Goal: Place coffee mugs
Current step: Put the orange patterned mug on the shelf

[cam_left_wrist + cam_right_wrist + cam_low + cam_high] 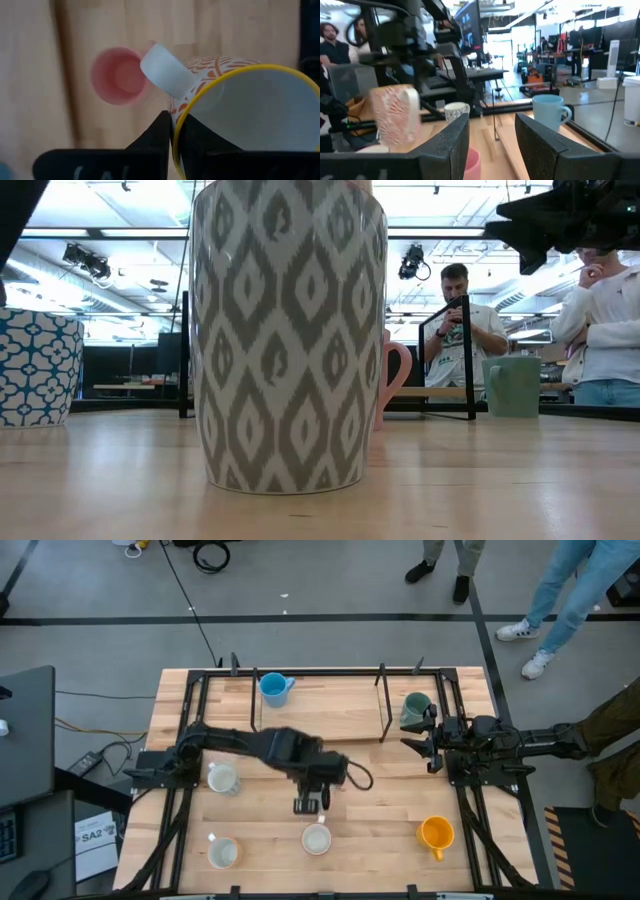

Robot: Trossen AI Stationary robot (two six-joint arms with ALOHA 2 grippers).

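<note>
Orange-patterned and yellow-rimmed, the mug (235,105) hung from the left gripper (171,131), whose jaws were pinched thin on its rim above mid-table, with the pink mug (120,75) standing on the wood directly below. That narrow rim hold looked likely to slip or let the mug swing, and a straight descent could knock the pink mug over. At three o'clock the right gripper (492,132) waited with fingers apart and empty, just beside the dark green mug (415,708).

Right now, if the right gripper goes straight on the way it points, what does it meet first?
Likely the pink mug, low between the right gripper's open fingers; depth is unclear. The patterned mug in the left gripper sits off to one side.
</note>
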